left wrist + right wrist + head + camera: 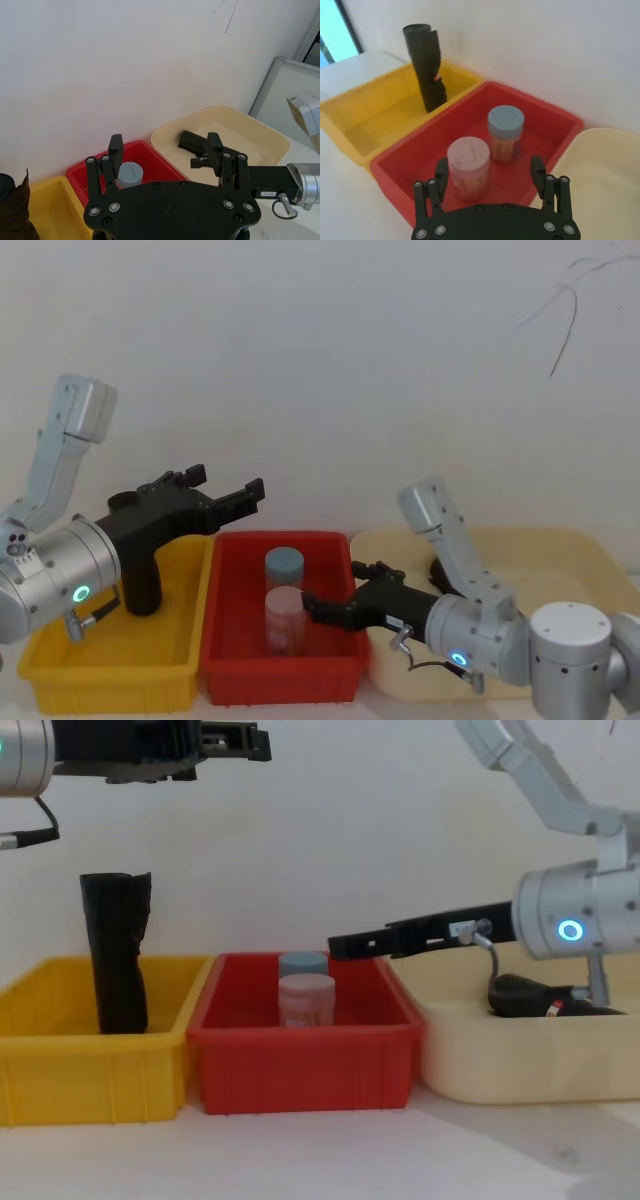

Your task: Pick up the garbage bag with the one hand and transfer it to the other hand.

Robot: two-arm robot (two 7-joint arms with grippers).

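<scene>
garbage bag (535,998) lying in cream tub (520,1060) | both jaws open, empty | right gripper (318,608) should back up, descend squarely over roll

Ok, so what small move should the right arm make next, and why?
Probably swing the right claw across over the cream tub and lower it toward the garbage bag. The labelled roll lies in that tub, while the open claw hangs over the red bin beside it. The left claw hangs open, high above the bins.
</scene>
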